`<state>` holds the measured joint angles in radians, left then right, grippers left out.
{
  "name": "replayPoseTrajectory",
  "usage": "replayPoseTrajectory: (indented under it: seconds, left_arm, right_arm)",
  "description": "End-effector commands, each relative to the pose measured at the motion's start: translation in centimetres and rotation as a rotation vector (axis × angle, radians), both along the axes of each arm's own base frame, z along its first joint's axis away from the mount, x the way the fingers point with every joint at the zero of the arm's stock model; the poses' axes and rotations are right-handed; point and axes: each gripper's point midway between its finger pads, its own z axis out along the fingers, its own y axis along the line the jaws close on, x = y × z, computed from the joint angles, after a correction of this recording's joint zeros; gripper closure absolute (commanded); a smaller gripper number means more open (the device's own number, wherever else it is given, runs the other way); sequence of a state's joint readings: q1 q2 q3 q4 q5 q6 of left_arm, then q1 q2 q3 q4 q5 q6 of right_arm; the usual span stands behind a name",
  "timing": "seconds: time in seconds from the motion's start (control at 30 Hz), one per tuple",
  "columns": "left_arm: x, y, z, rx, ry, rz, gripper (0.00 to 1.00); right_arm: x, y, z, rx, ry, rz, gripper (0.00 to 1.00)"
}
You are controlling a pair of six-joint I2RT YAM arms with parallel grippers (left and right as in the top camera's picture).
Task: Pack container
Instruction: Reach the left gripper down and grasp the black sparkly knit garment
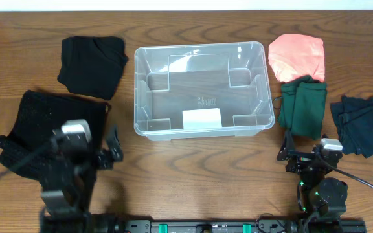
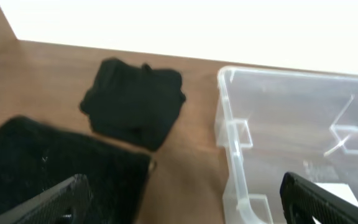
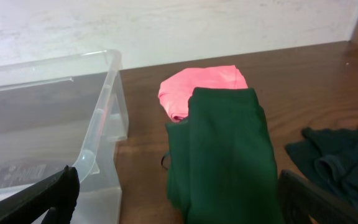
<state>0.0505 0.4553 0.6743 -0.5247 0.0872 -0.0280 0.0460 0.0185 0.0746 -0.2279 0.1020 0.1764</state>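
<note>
Overhead, the left pincer (image 1: 112,150) and the right pincer (image 1: 287,154) both stand with jaws spread wide, holding nothing. The container (image 1: 141,90) lies ahead and to the right of the left pincer, ahead and to the left of the right one. A black knit cloth (image 1: 44,126) lies just left of the left pincer, with a folded black garment (image 1: 92,65) beyond. Straight ahead of the right pincer is a green garment (image 1: 303,107), touching a pink garment (image 1: 296,57) beyond it.

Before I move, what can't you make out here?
- White label on the container: overhead, print too small.
- Big black cloth: overhead, left arm covers its near part.
- Pink garment: overhead and right wrist, green garment overlaps it.
- Dark teal garment: right wrist, cut by edge.
</note>
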Motion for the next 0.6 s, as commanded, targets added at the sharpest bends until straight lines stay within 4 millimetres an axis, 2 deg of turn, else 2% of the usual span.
replayPoseTrajectory:
  seconds: [0.0, 0.13, 0.2, 0.37, 0.57]
  left_arm:
    - [1.8, 1.5, 2.6, 0.037, 0.086, 0.07, 0.02]
    - [3.6, 1.6, 4.6, 0.103, 0.181, 0.036, 0.02]
    - [4.2, 1.6, 4.5, 0.103, 0.225, 0.033, 0.02]
    - [3.9, 2.3, 1.8, 0.118, 0.358, 0.059, 0.02]
    - [0.7, 7.6, -1.8, 0.134, 0.568, 0.458, 0.02]
  right_arm:
    - [0.0, -0.2, -0.1, 0.011, -0.002, -0.009, 0.01]
    - [0.0, -0.2, -0.1, 0.011, -0.002, -0.009, 0.01]
    - [0.0, -0.2, -0.1, 0.011, -0.002, -0.009, 0.01]
    - [0.0, -0.2, -0.1, 0.011, -0.002, -0.009, 0.01]
    - [0.0, -0.2, -0.1, 0.011, -0.002, -0.009, 0.01]
